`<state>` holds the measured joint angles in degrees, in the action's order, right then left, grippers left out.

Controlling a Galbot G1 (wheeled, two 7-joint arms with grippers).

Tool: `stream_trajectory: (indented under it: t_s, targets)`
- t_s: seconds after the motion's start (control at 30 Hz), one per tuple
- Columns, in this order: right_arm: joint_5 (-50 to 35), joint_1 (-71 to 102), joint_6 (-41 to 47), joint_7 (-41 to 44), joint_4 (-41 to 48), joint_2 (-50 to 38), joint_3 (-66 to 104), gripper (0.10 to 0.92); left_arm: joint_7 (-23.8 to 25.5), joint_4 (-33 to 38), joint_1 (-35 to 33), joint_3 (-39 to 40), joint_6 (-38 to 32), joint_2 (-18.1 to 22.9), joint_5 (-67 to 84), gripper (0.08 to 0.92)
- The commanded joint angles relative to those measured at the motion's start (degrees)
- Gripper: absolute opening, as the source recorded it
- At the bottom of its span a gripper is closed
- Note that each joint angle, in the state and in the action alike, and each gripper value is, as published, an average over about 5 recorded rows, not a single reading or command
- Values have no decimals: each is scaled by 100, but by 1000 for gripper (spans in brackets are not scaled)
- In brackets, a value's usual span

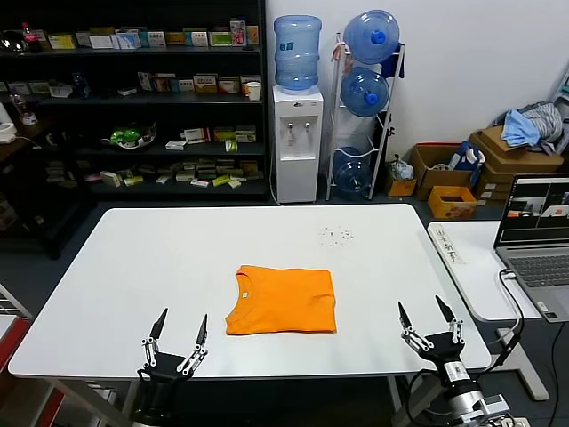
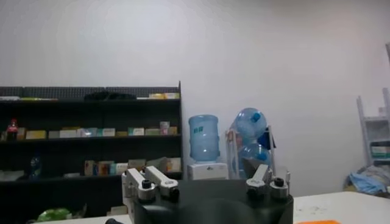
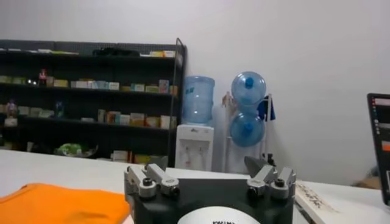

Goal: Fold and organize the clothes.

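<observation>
Head view gives you a white table (image 1: 133,267) with the orange T-shirt (image 1: 281,301) folded into a neat rectangle near its middle, round neck toward your left side. Your left gripper (image 1: 177,337) hovers at the near edge, jaws spread, well apart from the shirt. Your right gripper (image 1: 427,323) sits at the near right corner, jaws likewise spread and holding nothing. Behind the table you have dark shelves (image 1: 133,98) of boxed goods, a water dispenser (image 1: 296,133), and a rack of blue bottles (image 1: 364,107). A laptop (image 1: 538,240) stands on the side desk to your right.
</observation>
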<state>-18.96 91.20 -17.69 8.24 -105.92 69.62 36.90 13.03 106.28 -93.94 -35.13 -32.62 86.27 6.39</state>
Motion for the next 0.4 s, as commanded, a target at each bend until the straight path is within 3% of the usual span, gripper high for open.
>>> stream_trajectory:
  t_s: [0.03, 0.4]
  targets:
    - [2, -3, -147, 239, 45, 141, 16, 823, 15, -22, -34, -95, -105, 42, -109, 823]
    - [165, 33, -228, 289, 3, 282, 49, 823, 17, -59, -76, -3, -88, 68, -87, 823]
